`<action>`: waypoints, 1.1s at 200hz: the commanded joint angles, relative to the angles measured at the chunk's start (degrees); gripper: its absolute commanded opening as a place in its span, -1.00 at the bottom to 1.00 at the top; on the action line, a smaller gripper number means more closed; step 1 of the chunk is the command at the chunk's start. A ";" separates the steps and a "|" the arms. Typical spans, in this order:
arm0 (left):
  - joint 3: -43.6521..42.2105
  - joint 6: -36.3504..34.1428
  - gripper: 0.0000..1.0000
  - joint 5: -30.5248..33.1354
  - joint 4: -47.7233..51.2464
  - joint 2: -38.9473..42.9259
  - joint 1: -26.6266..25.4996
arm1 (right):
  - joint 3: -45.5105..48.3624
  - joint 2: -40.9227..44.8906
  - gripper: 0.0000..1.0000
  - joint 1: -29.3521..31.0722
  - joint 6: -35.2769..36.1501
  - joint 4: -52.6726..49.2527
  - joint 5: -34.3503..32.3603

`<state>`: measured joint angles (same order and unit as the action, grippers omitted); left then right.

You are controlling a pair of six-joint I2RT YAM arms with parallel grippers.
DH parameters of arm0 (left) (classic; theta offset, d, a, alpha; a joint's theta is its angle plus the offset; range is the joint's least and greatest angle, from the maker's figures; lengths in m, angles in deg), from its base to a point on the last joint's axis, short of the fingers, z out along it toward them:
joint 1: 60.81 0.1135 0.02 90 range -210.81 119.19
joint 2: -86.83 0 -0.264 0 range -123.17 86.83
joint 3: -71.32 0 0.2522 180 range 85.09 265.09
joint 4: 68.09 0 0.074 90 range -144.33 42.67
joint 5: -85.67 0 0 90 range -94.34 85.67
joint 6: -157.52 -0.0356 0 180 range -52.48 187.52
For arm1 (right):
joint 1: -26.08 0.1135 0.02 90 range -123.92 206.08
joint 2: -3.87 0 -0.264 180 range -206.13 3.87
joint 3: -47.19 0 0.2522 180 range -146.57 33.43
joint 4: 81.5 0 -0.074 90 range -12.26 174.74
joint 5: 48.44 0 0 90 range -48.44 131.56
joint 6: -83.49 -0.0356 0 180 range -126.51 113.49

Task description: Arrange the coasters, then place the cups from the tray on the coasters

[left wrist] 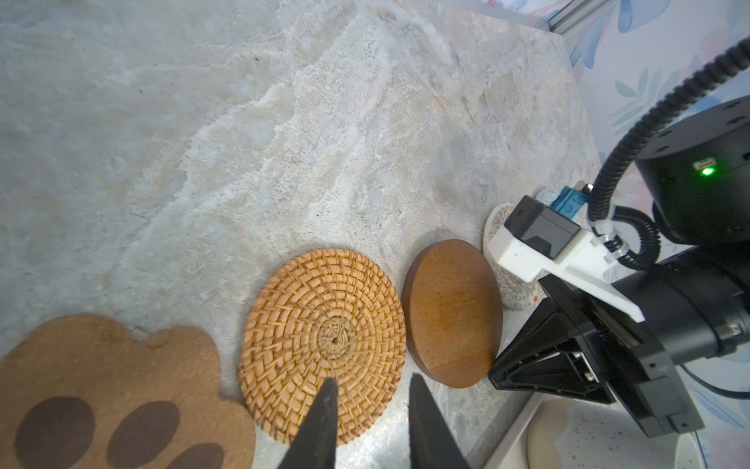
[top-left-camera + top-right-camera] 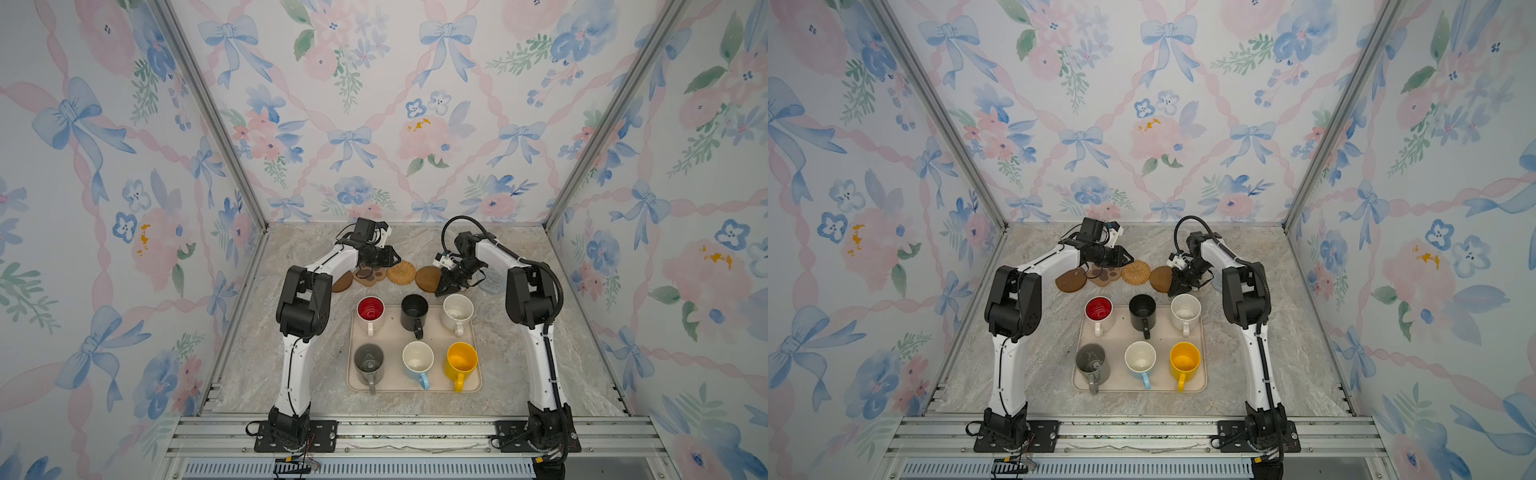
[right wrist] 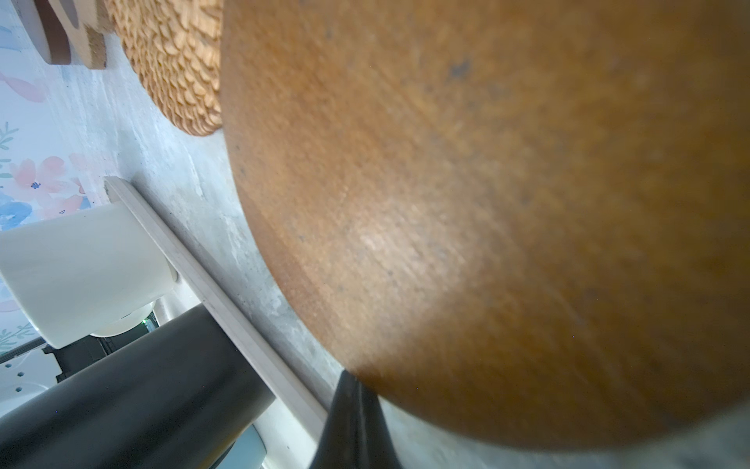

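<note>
Coasters (image 2: 376,277) beyond tray (image 2: 392,336): left gripper (image 1: 371,385), jaws narrowly apart and empty, above rattan coaster (image 1: 324,333); right gripper (image 3: 352,383), jaws closed, tips touching wooden disc (image 1: 452,312) edge.

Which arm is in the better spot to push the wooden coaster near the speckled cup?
Right, probably. The right tool, shut, sits at the edge of the wooden coaster; the left tool hovers over the rattan coaster.

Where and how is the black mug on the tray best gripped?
Pinch the black mug by its rim wall from above, one claw finger inside, probably on the far side: it stands upright, mouth open, handle pointing nearward, crowded by the light blue mug.
</note>
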<state>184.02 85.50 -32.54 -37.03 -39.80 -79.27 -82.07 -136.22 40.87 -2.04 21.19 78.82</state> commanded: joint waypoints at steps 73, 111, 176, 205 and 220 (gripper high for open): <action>-0.10 -0.84 -0.46 -0.62 0.42 -2.11 -0.56 | -1.34 -0.68 -1.00 -0.68 -4.01 3.47 0.12; 1.32 -0.16 -0.47 -0.47 0.39 -4.13 -0.90 | 0.05 0.76 -1.00 -1.25 -4.53 4.74 0.18; 3.42 0.00 -0.54 1.08 1.67 -8.08 -2.12 | 0.43 1.08 -1.00 -1.43 -5.53 5.99 0.81; 4.06 -0.38 -0.55 2.34 3.27 -9.28 -2.17 | 0.87 1.38 -1.00 -1.51 -5.59 6.20 0.89; 3.85 -0.79 -0.55 2.95 4.15 -9.51 -2.14 | 1.11 1.53 -1.00 -1.60 -5.69 6.42 0.89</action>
<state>187.08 85.56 -31.54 -36.24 -47.40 -81.32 -81.88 -136.20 39.84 -7.17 27.29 78.88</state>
